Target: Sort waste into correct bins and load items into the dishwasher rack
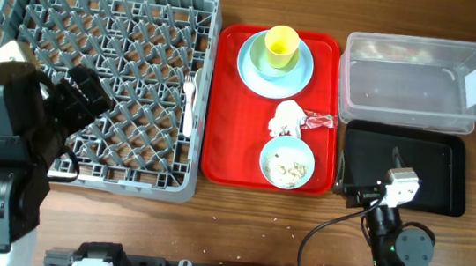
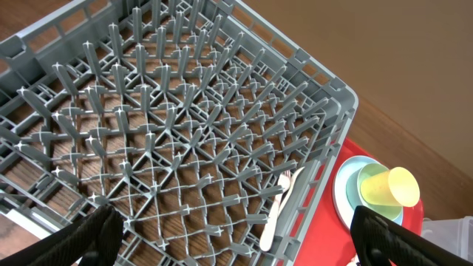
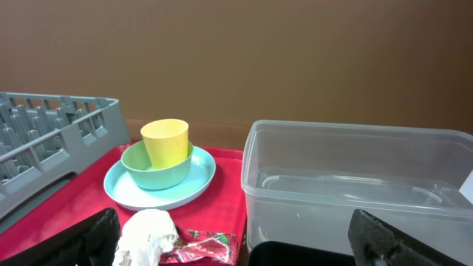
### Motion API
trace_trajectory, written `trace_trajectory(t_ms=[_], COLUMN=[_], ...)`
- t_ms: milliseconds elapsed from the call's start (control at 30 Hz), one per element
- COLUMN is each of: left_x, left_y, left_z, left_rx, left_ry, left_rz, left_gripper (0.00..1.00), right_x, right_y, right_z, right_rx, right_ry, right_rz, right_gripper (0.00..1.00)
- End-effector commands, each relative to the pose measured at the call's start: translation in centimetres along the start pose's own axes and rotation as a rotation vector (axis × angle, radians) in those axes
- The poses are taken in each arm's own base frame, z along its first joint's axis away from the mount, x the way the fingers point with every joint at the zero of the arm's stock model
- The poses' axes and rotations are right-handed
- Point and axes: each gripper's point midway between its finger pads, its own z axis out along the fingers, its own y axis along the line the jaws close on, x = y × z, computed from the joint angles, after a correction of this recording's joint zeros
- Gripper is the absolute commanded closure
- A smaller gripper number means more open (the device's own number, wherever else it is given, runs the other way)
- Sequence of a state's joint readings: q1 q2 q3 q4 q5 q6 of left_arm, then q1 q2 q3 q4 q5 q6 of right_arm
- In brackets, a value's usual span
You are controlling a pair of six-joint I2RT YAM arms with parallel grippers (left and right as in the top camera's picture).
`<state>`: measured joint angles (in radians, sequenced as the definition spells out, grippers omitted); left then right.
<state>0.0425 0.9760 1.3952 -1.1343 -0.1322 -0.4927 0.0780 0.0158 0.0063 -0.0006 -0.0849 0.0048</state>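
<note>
**Nearest the robot.** The left gripper (image 2: 235,222) hangs over the near-left part of the large square grey plastic peg rack (image 1: 140,52). Its fingers (image 2: 96,236) are spread wide and hold nothing. The right gripper (image 3: 235,225), its jaws likewise wide apart and holding nothing, sits over the near-left corner of the shallow black rectangular tray (image 1: 434,167). This tray is at the right of the wooden table (image 1: 237,230).

**Centre.** The flat red serving tray (image 1: 228,105) lies between the rack and the bins.
- **Near:** a pale blue bowl (image 1: 264,158) holds whitish rice-like scraps (image 1: 288,167).
- **Beyond it:** a crumpled white napkin (image 1: 286,118) touches a small red-and-clear plastic wrapper (image 1: 319,119) on its right.
- **Farthest:** a small yellow cup (image 1: 281,45) stands in a pale green bowl (image 3: 155,174) on a pale blue plate (image 1: 249,68).

**Left.** White plastic cutlery (image 1: 190,101) lies inside the rack along its right wall.

**Far right.** The clear plastic rectangular tub (image 1: 415,47) stands just beyond the black tray.
</note>
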Motion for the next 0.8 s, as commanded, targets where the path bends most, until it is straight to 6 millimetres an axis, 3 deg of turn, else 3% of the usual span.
trace_trajectory(t_ms=[0,200,300,500,567,667,733,767], left_x=[-0.2,-0.2,-0.2,-0.2,-0.2,-0.2,-0.2,-0.2], left_y=[0.1,0.1,0.1,0.1,0.1,0.1,0.1,0.1], left_z=[-0.1,-0.1,-0.1,-0.1,-0.1,-0.1,-0.1,-0.1], left_rx=[-0.002,-0.002,-0.002,-0.002,-0.002,-0.002,-0.002,-0.002], left_ry=[-0.005,-0.005,-0.005,-0.005,-0.006,-0.006,-0.005,-0.005], left_rz=[-0.019,-0.019,-0.019,-0.019,-0.019,-0.019,-0.019,-0.019], left_gripper=[0.0,0.0,0.0,0.0,0.0,0.0,0.0,0.0], right_x=[-0.1,-0.1,-1.4,-9.6,-12.2,-16.8,-19.1,-18.3], right_y=[-0.1,0.2,1.6,1.7,1.9,1.7,4.2,5.4], right_z=[0.0,0.0,-0.7,-3.7,-4.4,-3.7,-2.7,-1.3], right_rx=[0.006,-0.007,-0.086,-0.056,-0.045,-0.021,-0.138,-0.203], right_ry=[-0.006,-0.007,0.034,0.229,0.407,0.571,0.589,0.653], right_rz=[-0.005,0.019,0.217,0.204,0.223,0.237,0.387,0.432], right_gripper=[0.0,0.0,0.0,0.0,0.0,0.0,0.0,0.31])
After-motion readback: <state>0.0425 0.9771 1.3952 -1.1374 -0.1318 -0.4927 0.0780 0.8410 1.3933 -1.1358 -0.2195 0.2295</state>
